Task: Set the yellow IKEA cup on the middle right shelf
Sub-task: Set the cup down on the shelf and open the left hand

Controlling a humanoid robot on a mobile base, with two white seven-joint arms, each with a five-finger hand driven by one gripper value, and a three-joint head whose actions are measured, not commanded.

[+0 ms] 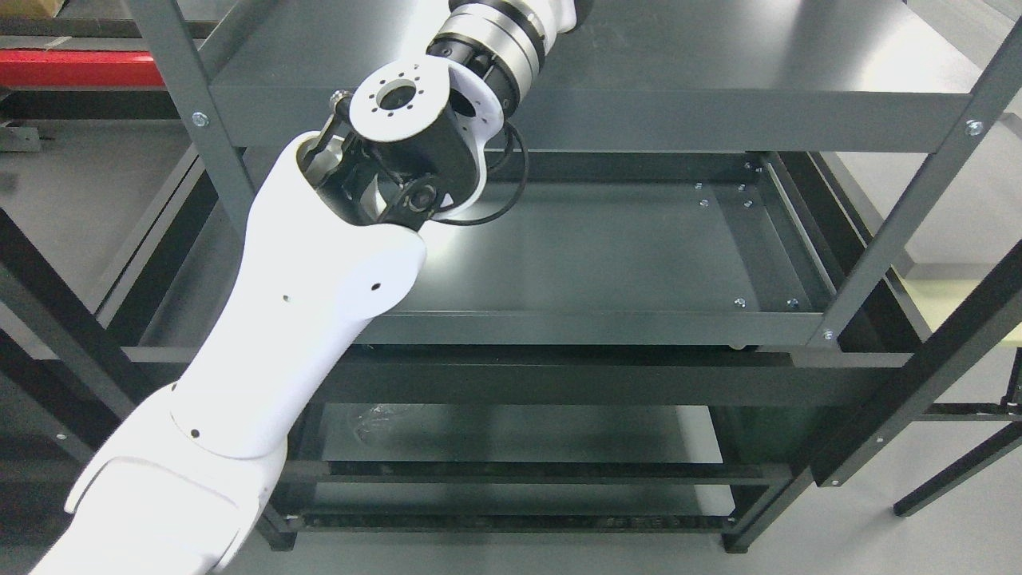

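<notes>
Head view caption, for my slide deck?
Left arm reaches up past the dark metal shelf unit; no cup visible.

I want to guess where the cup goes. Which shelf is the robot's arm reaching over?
The top shelf. The left arm rises past the middle shelf and crosses over the top shelf's front edge; the bottom shelf lies far below.

Light falls from above, bright and even, and the white forearm shell (pixel 311 295) of the left arm is blown out to near featureless white, casting a pale glow onto the dark middle shelf (pixel 607 255) just beside it. The top shelf (pixel 718 48) carries a soft sheen toward its far right, while the space under the shelves lies in only mild shadow. Focus is sharp throughout, with the rack's uprights (pixel 902 231) splaying outward toward the edges.
</notes>
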